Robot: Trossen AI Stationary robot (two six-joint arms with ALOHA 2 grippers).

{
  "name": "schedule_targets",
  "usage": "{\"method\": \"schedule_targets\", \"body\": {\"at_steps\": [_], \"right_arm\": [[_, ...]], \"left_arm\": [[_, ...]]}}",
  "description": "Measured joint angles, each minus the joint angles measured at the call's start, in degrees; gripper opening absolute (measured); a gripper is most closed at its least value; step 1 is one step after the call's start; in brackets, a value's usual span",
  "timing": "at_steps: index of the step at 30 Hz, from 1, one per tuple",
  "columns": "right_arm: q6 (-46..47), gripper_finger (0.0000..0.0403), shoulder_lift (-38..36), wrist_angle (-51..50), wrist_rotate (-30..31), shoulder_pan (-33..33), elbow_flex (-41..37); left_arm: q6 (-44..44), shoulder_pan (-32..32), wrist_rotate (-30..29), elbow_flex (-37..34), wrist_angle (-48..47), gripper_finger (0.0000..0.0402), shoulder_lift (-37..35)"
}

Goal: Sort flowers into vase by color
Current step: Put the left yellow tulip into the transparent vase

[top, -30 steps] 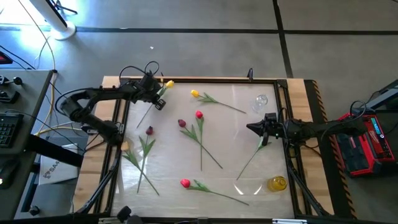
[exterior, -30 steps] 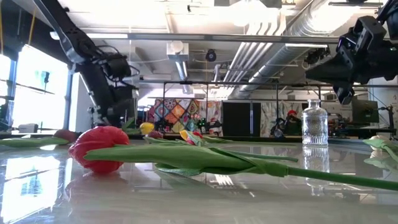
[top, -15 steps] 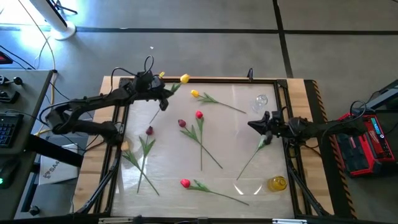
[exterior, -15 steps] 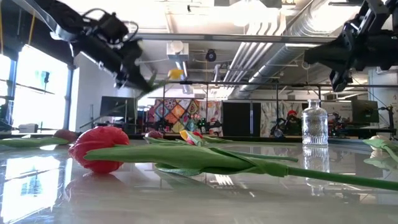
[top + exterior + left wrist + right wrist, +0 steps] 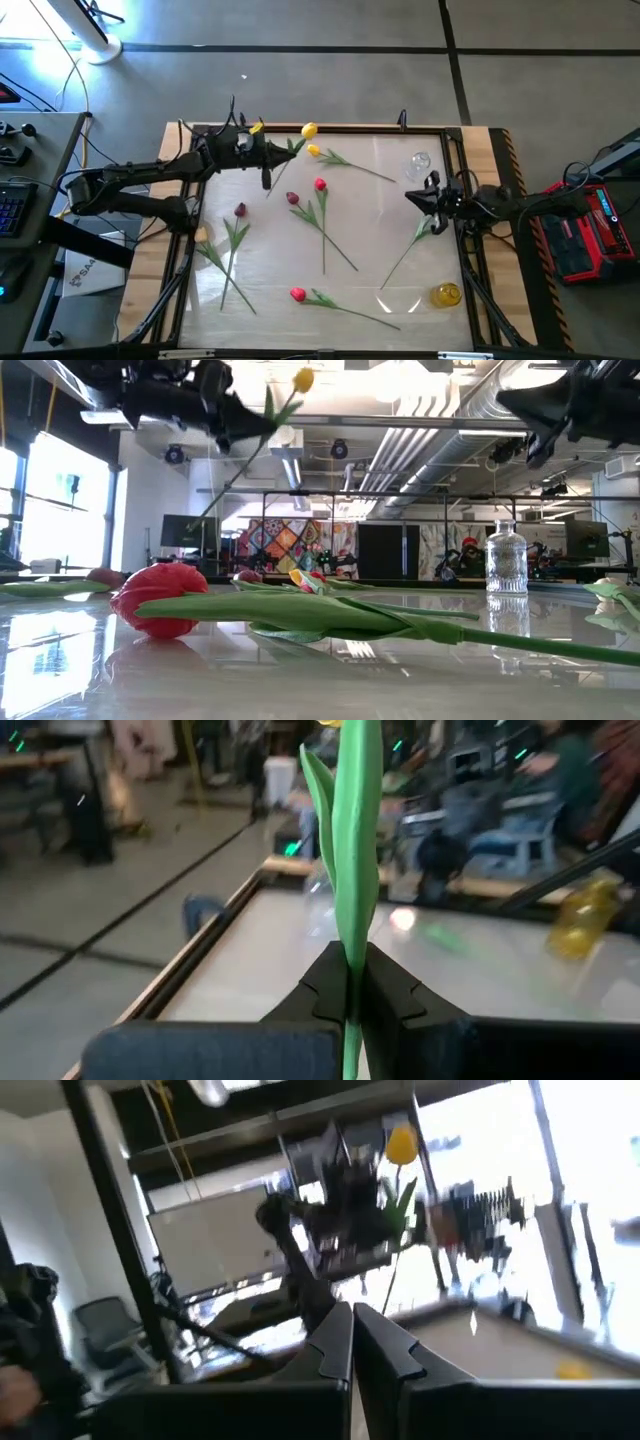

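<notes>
My left gripper (image 5: 268, 152) (image 5: 238, 422) (image 5: 352, 968) is high over the table's far left part, shut on a yellow tulip (image 5: 308, 130) (image 5: 303, 378). My right gripper (image 5: 412, 197) (image 5: 352, 1325) hovers shut and empty near the right edge, high in the low view (image 5: 530, 410). On the table lie another yellow tulip (image 5: 313, 151), a red-pink one (image 5: 320, 184), two maroon ones (image 5: 292, 198) (image 5: 240, 210) and a red one (image 5: 298, 295) (image 5: 160, 600). One long stem (image 5: 405, 255) runs under the right arm, which hides its head. My left gripper pinches the yellow tulip between its two fingers on the green stem with its leaf (image 5: 352, 982), below the head. The tulip is lifted clear of the table. Its head points up and toward the right, and the stem's lower end (image 5: 210, 505) hangs slanting below the fingers.
A clear glass bottle (image 5: 419, 162) (image 5: 505, 560) stands at the far right. A yellow vase (image 5: 446, 295) (image 5: 580, 920) stands at the near right corner. A raised frame (image 5: 330, 128) borders the table. People and furniture show in the room beyond.
My left gripper has risen and moved toward the table's right along the far edge, still shut on the yellow tulip. The tulip has swung from low over the table to high, its head now tipped upward. My right gripper has risen a little.
</notes>
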Motion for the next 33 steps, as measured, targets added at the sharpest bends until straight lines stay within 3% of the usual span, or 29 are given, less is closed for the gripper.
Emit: {"method": "schedule_targets", "body": {"at_steps": [4,12,18,21,24,27,33], "right_arm": [[-6.94,0.0001,0.00,4.38,1.74,-0.21,0.06],[-8.32,0.0001,1.33,4.89,10.81,-3.62,0.13],[-9.60,0.0001,6.86,7.78,10.46,-10.85,0.20],[-8.44,0.0001,9.56,8.73,6.65,-14.43,0.21],[-9.56,0.0001,12.36,7.28,1.90,-17.54,1.30],[-9.33,0.0001,15.79,1.25,1.28,-19.35,5.15],[1.28,0.0001,22.84,-7.95,0.65,-19.54,18.44]], "left_arm": [[-1.04,-3.91,0.02,0.00,2.48,0.0000,0.00],[-1.00,-9.73,-0.73,0.00,7.30,0.0000,-0.17],[-1.04,-13.48,-8.58,-4.24,15.52,0.0000,-0.15],[-1.07,-13.75,-10.38,-5.69,18.40,0.0000,-0.15],[-0.82,-13.75,-10.64,-5.75,20.32,0.0000,-0.13],[0.13,-13.62,-10.56,-5.71,24.14,0.0000,-0.24],[0.73,-13.87,-6.55,-3.23,24.80,0.0000,-2.14]]}}
